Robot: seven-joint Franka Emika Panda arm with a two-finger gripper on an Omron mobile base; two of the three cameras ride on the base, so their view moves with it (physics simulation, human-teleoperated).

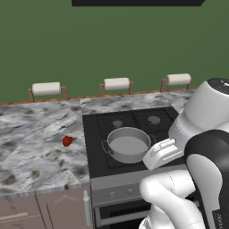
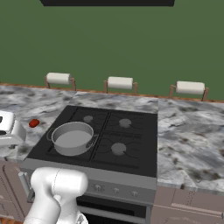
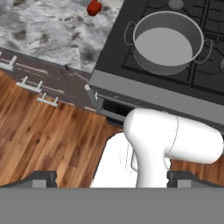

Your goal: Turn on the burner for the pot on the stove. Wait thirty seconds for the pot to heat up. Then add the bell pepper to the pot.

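The grey pot (image 1: 128, 144) (image 2: 72, 138) (image 3: 168, 42) stands on the front left burner of the black stove (image 1: 156, 115) (image 2: 131, 135) (image 3: 113, 57), and its inside holds nothing. On the marble counter left of the stove lies the small red bell pepper (image 1: 67, 141) (image 2: 34, 123) (image 3: 93, 8). My gripper (image 3: 113, 178) hangs open in front of the stove, above the floor and short of the grey knob panel (image 1: 118, 192) (image 2: 114, 190) (image 3: 148, 92). Its white hand (image 1: 162, 153) (image 2: 8, 130) sits near the pot's front right side, touching nothing. Nothing lies between the fingertips (image 3: 43, 177).
Three paper towel holders (image 1: 46, 89) (image 1: 116, 83) (image 1: 178, 79) line the back wall. Cabinet drawers (image 3: 30, 74) with handles sit below the counter (image 1: 31, 156), over a wooden floor (image 3: 48, 140). More marble counter (image 2: 192, 140) lies right of the stove.
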